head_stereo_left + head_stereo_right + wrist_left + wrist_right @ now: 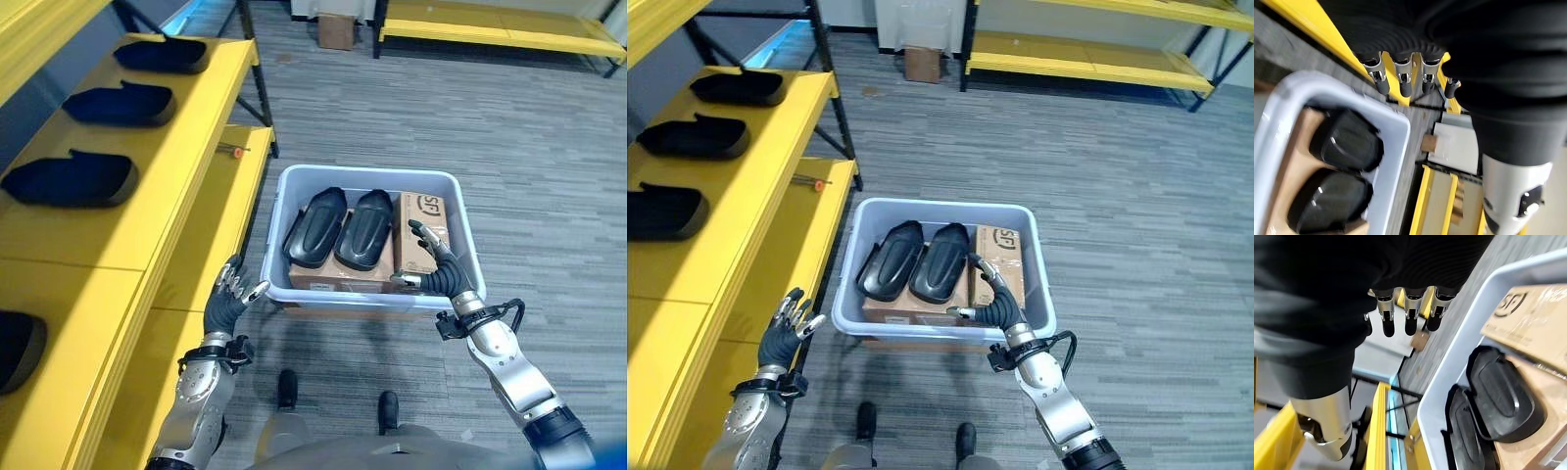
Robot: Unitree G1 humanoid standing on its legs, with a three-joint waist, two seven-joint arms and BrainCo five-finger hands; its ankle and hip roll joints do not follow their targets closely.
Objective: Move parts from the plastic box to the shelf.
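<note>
Right hand (441, 269): fingers (1409, 316) straight and relaxed, spread fully, holding nothing. It hovers over the near right corner of the plastic box (294, 186), above the cardboard carton (426, 230); contact with the rim cannot be told.

Left hand (230, 299): fingers (1403, 81) likewise loose and empty, hanging between the box's near left corner and the yellow shelf (167, 196).

Two black parts (338, 230) lie side by side on cartons inside the box, at about 10 o'clock from the right hand. Judgement: both hands flank the box to reach in. Other black parts (69, 178) sit spaced along the shelf top, at about 10 o'clock from the box.
</note>
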